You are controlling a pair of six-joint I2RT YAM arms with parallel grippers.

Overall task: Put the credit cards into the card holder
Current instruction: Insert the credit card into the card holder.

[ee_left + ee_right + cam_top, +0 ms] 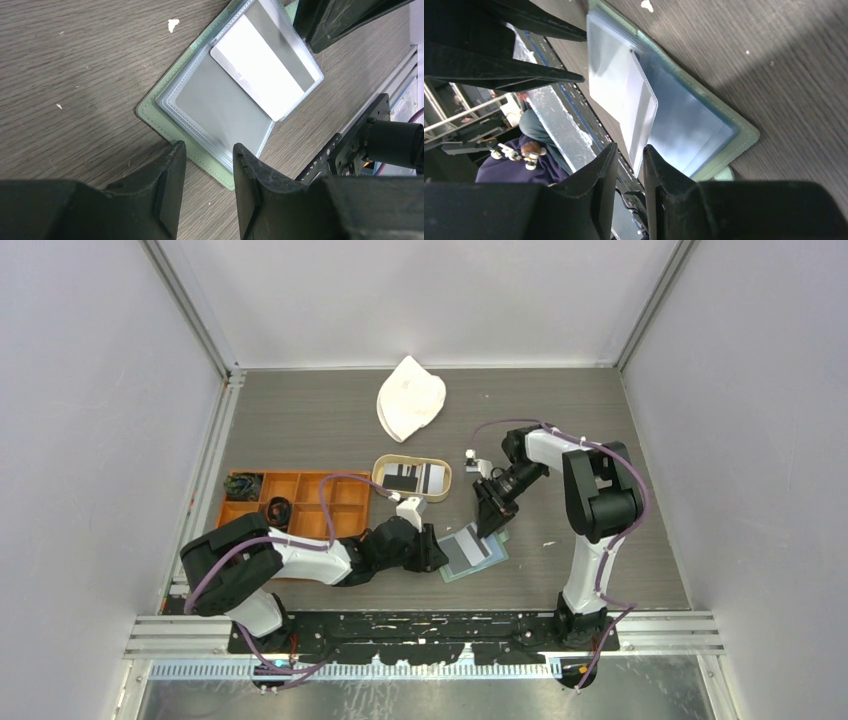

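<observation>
The small sage-green bifold card holder [474,553] with clear inner pockets is seen lying open on the dark wood-grain table [330,420], between the two arms. A white plastic card with a grey stripe [265,65] is seen partly inside a clear sleeve. The left gripper [209,180] is held partly open over the holder's near edge, nothing being gripped. Whether the right gripper [630,172], its fingers narrowly apart at a sleeve's edge, pinches that sleeve cannot be told.

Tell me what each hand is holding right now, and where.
Right hand has its fingers narrowly apart around the lifted clear pocket's free corner; whether it grips that pocket cannot be told. Left hand grips nothing: open fingers straddle the card holder's near edge.
</observation>
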